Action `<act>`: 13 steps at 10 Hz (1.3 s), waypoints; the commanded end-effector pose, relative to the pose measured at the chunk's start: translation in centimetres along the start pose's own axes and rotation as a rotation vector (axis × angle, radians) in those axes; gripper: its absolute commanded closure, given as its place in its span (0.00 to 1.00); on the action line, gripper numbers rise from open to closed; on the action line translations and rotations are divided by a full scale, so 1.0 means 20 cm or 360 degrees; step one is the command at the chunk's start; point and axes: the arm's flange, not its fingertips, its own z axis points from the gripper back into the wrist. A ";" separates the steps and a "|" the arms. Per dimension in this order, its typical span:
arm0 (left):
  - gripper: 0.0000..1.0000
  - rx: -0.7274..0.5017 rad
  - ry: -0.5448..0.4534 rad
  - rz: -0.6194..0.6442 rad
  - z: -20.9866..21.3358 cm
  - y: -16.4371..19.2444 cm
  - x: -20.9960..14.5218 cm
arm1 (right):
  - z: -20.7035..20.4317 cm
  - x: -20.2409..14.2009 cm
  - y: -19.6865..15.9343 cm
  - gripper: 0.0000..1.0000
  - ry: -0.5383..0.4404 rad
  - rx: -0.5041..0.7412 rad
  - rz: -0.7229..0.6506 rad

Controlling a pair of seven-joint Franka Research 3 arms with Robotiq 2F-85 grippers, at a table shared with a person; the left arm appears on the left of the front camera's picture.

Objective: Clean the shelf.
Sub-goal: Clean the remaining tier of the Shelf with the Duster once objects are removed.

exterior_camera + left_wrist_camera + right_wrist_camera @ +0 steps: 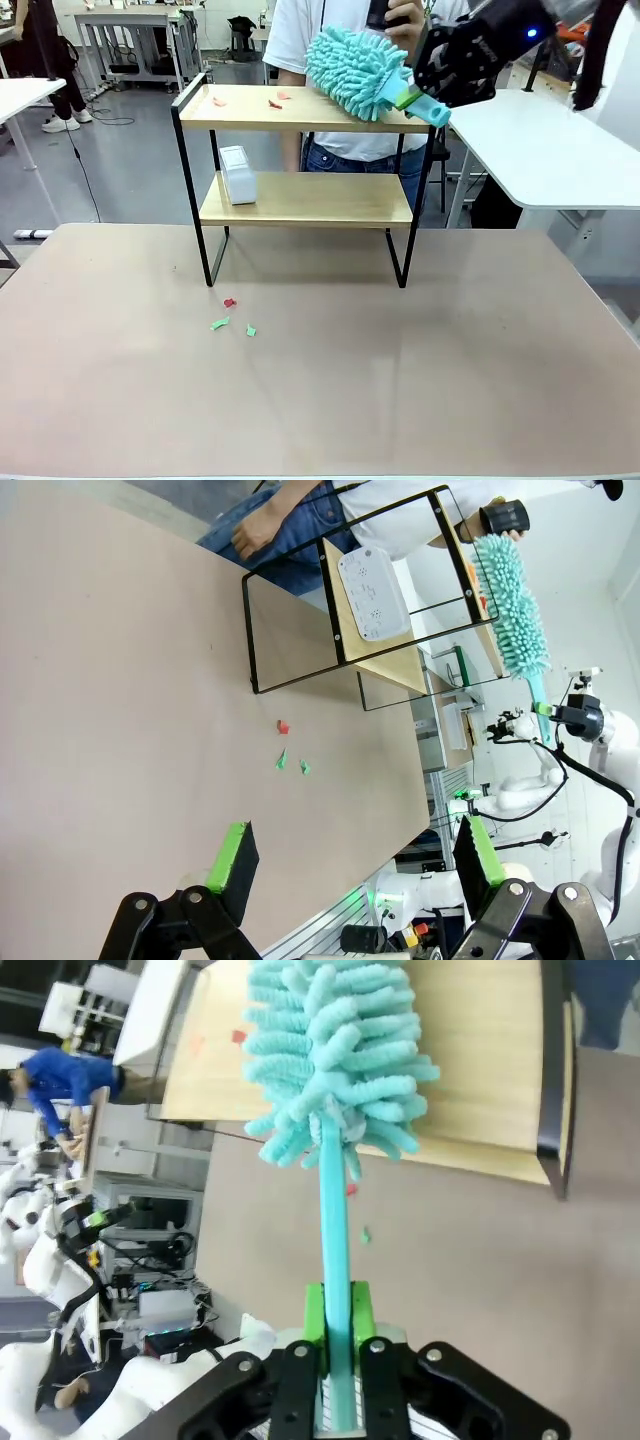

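My left fingers point(232, 858) hang released over the near table point(400, 380), where paper scraps point(228, 315) lie left of centre. The shelf point(320, 198) stands at the table's far middle. My right fingers point(315, 1312) are clenched on the handle of a teal duster point(350, 70), its head over the top board's right end.

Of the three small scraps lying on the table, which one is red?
The red scrap is the one closest to the shelf; the two green scraps lie farther from it, toward the table's near edge.
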 end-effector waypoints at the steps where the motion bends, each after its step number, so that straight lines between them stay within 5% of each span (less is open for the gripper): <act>1: 0.00 -0.0040 -0.0030 -0.0035 -0.01 -0.01 0.01 | -0.07 0.09 0.06 1.00 0.0018 -0.0087 -0.0027; 6: 0.00 -0.0040 -0.0030 -0.0035 -0.01 -0.01 0.01 | -0.13 0.12 0.10 1.00 0.0066 -0.0063 0.0012; 13: 0.00 -0.0040 -0.0030 -0.0035 -0.01 -0.01 0.01 | -0.23 0.15 0.21 1.00 0.0424 0.0133 0.0321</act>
